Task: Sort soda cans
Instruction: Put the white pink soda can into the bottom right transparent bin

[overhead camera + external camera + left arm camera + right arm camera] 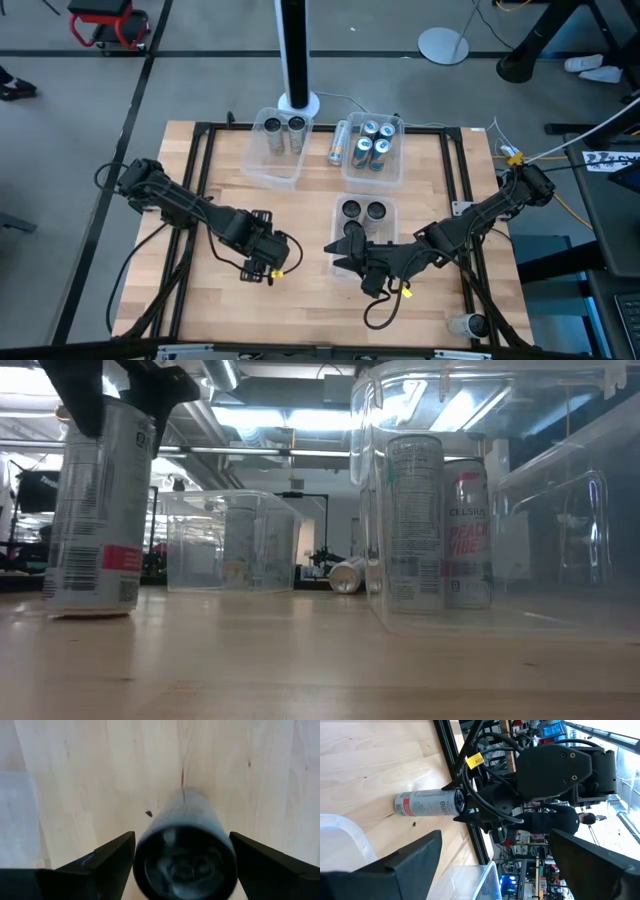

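My left gripper [266, 258] stands over the table's near-left middle, opening around a silver-grey soda can with a red band [95, 510], which stands upright on the wood. The can also shows in the left wrist view [185, 850] and in the right wrist view [427, 804]. My right gripper [350, 252] is open and empty, level, at the near end of a clear bin [340, 232] that holds three dark-topped cans [363, 210]. A far-left bin [262, 160] holds two cans. A far-right bin [352, 172] holds several blue cans. My left gripper has the can's top end [150, 832] between its two fingers, one on each side of the rim. The fingers [112, 857] come from above, pointing down. The can stands upright below them, its bottom [88, 608] on or just off the table; which, I cannot tell.
One can [338, 142] lies on its side between the two far bins. Another can [468, 323] lies at the near right. A black frame rail [462, 210] borders the wood. A white post base [298, 100] stands at the far edge. Bare wood lies at the near left.
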